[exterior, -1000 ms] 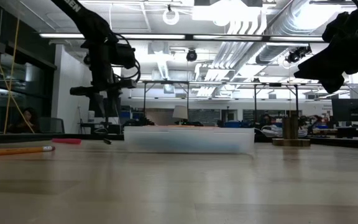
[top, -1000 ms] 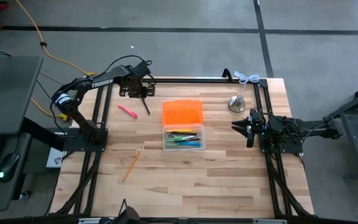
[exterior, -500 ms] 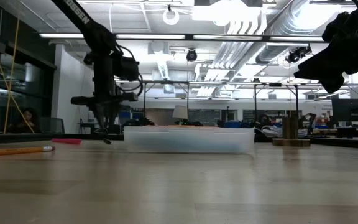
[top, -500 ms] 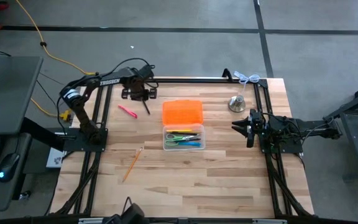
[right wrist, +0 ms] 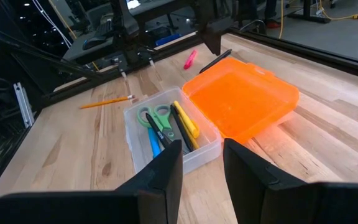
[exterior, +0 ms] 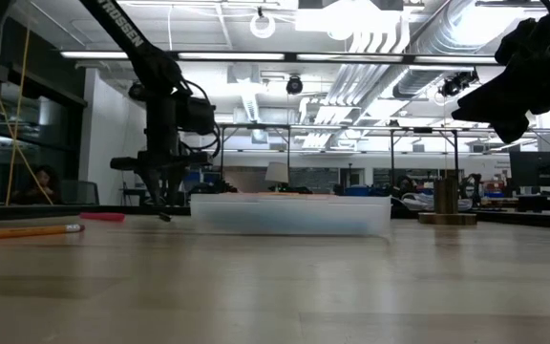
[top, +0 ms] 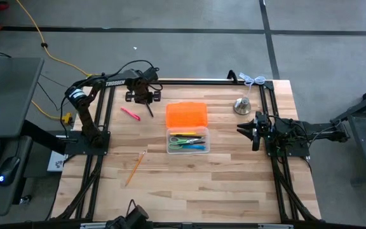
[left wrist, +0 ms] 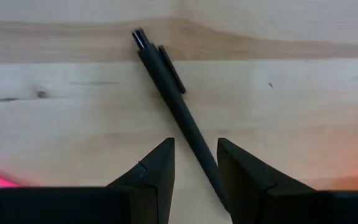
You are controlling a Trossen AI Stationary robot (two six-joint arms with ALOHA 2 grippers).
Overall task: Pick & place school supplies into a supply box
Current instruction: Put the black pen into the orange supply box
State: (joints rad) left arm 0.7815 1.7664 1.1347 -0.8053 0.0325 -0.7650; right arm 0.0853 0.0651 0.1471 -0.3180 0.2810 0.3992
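High view, table: a pale wooden table top (top: 189,178) ringed by a black frame, with one arm at each side.
Left gripper: the left gripper (top: 146,102) hangs at the far-left part of the table, straight over a slim black pen (top: 149,111) that lies flat on the wood.
Left claw state: in the left wrist view its two dark fingers (left wrist: 157,171) stand apart with the black pen (left wrist: 179,109) running up between them; nothing is clamped, and whether the tips touch the pen cannot be told.
Right gripper: the right gripper (top: 241,128) waits at the right edge of the table, well apart from the box.
Right claw state: in the right wrist view its fingers (right wrist: 160,171) show a gap between them and hold nothing.
Supply box: a small clear plastic box (top: 187,142) sits near the table's middle, its bright orange lid (top: 186,115) folded open flat on the far side.
Box contents: green-handled scissors (right wrist: 154,117), a blue pen (right wrist: 153,144), a yellow pen (right wrist: 187,121) and dark pens lie inside.
Loose supplies: a pink pen (top: 129,114) lies just left of the black pen; a wooden-yellow pencil (top: 135,167) lies nearer the front, left of the box.
Other object: a silver bell-shaped metal piece (top: 242,105) stands near the far-right corner.
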